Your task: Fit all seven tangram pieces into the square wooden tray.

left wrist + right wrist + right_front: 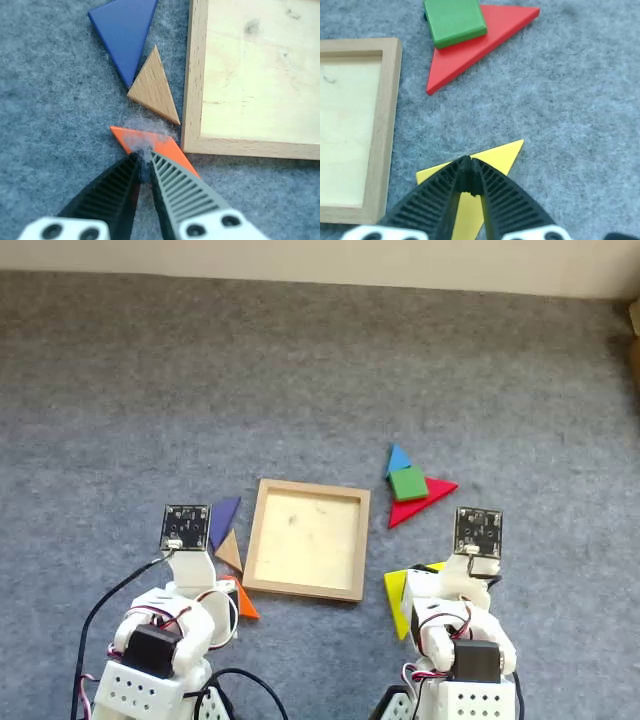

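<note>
The square wooden tray (262, 540) lies empty between the two arms. Beside its left rim lie a blue triangle (125, 30), a wooden triangle (154, 92) and an orange piece (159, 144). My left gripper (144, 162) is shut, its tips resting at the near edge of the orange piece. On the other side of the tray a green square (455, 20) lies on a red triangle (490, 37), with a light blue triangle (398, 459) just beyond them. My right gripper (468, 167) is shut, with its tips over a yellow triangle (502, 154).
Grey carpet (300, 370) covers the whole table, open beyond the tray. A pale wall edge (400, 260) runs along the far side. Cables (100, 610) trail beside the left arm's base.
</note>
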Available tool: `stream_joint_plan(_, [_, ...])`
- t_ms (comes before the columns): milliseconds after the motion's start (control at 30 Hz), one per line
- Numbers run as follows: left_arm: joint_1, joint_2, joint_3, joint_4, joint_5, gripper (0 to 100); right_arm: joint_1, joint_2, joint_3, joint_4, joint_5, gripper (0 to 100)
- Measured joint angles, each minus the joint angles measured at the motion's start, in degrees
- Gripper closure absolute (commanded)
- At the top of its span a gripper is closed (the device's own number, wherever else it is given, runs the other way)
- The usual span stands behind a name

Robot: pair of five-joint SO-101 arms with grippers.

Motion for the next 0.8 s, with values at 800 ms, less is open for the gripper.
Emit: stream_joint_plan(800, [0.0, 0.0, 0.0, 0.0, 0.0, 99, 0.26, 0.0, -1.67, 0.97, -0.09, 99.4])
